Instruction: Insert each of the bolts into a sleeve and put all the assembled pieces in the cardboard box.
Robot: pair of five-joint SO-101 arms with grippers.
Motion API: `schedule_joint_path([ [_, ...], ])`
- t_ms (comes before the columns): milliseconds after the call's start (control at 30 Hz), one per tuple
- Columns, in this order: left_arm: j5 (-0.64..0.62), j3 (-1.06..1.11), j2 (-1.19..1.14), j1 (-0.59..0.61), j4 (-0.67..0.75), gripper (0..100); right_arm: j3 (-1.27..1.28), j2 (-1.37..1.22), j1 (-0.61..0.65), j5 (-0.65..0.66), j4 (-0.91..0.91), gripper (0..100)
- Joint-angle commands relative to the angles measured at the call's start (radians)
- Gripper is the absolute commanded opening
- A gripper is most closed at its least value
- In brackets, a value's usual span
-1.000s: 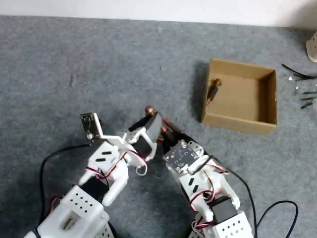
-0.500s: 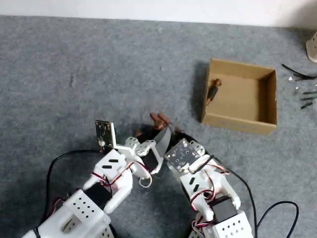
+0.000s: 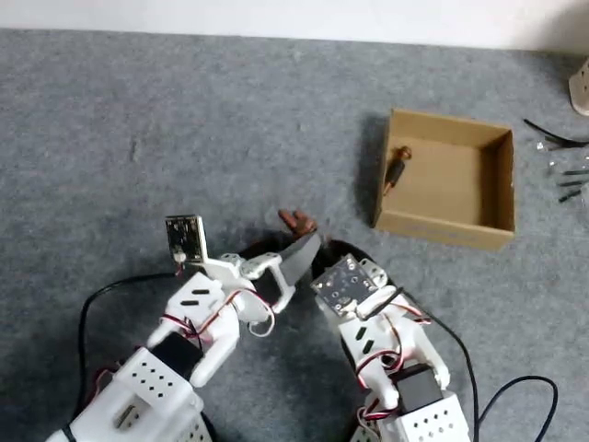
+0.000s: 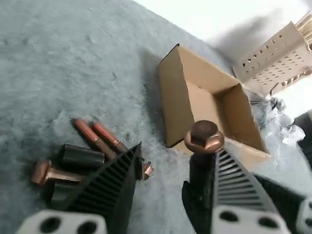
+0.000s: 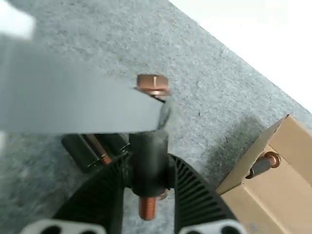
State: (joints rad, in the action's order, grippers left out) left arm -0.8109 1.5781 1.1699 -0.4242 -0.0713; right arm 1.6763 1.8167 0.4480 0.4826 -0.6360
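Note:
My right gripper (image 5: 148, 168) is shut on a black sleeve (image 5: 148, 153) with a copper bolt (image 5: 152, 84) through it, held upright just above the carpet. In the left wrist view that bolt's head (image 4: 204, 136) stands beside one finger of my left gripper (image 4: 175, 161), which is open around it. The two grippers meet at the table's middle front, left (image 3: 299, 253) and right (image 3: 324, 256). Loose bolts (image 4: 100, 137) and sleeves (image 4: 80, 157) lie on the carpet below. The cardboard box (image 3: 492, 189) holds one assembled piece (image 3: 396, 168).
Grey carpet covers the table. Loose bolts (image 3: 294, 221) lie just beyond the grippers, left of the box. Black cables and small parts (image 3: 561, 166) lie at the right edge. A white slotted part (image 4: 273, 53) stands behind the box.
The left arm's wrist turned a little, and its gripper opened. The right arm shifted a little to the right.

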Motion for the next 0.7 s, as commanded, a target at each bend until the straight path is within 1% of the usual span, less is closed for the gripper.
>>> schedule_joint_path([
  [0, -0.114, -0.101, 0.015, 0.202, -0.003, 20, 0.093, 0.021, -0.025, -0.011, 0.051, 0.5],
  [67, -0.181, -0.117, 0.015, 0.303, -0.005, 18, 0.093, 0.021, -0.025, -0.011, 0.051, 0.5],
  [133, -0.196, -0.119, 0.015, 0.337, -0.005, 15, 0.093, 0.021, -0.025, -0.011, 0.051, 0.5],
  [233, -0.196, -0.116, 0.015, 0.321, -0.005, 13, 0.093, 0.021, -0.028, -0.011, 0.051, 0.5],
  [333, -0.192, -0.094, 0.015, 0.255, -0.006, 13, 0.093, 0.021, -0.030, -0.011, 0.051, 0.5],
  [433, -0.129, -0.090, 0.015, 0.216, -0.006, 13, 0.093, 0.021, -0.030, -0.011, 0.051, 0.5],
  [667, -0.120, -0.093, 0.015, 0.263, -0.003, 13, 0.093, 0.021, -0.030, -0.011, 0.051, 0.5],
])
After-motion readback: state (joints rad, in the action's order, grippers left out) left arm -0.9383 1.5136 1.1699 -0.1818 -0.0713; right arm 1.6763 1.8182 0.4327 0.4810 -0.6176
